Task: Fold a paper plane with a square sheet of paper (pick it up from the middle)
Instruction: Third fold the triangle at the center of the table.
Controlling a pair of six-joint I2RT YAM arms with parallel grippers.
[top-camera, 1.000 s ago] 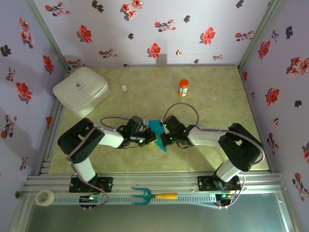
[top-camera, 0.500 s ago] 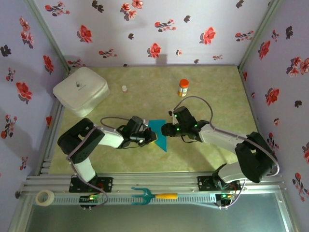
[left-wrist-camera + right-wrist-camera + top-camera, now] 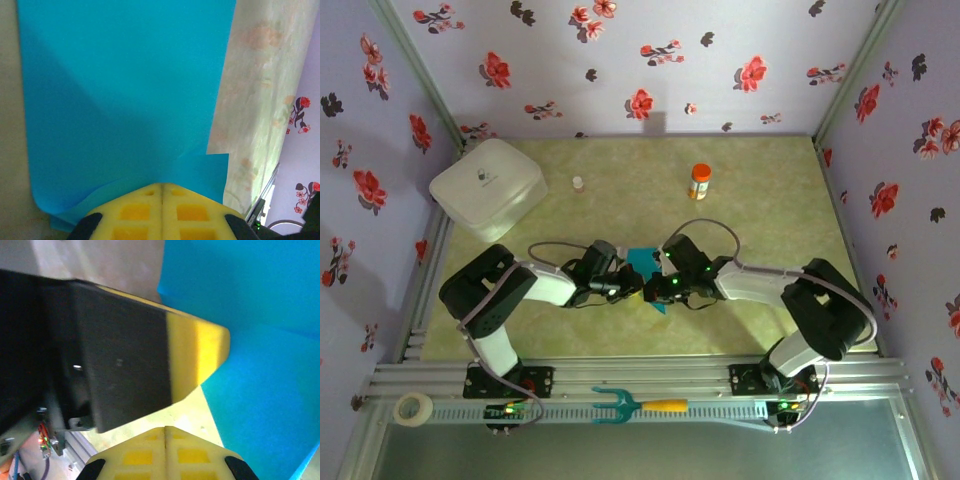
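The left gripper (image 3: 161,185) has its yellow pads pressed together with the tips on the edge of the teal-blue paper (image 3: 125,85); whether any paper is pinched, I cannot tell. The right gripper (image 3: 165,429), also closed and holding nothing, sits just beside the sheet. The paper lies mid-table (image 3: 760,200) between them, partly folded, with a diagonal crease and a small flap.

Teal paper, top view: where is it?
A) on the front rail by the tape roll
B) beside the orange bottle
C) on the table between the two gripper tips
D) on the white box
C: the teal paper lies mid-table, with the left gripper at its left edge and the right gripper at its right.
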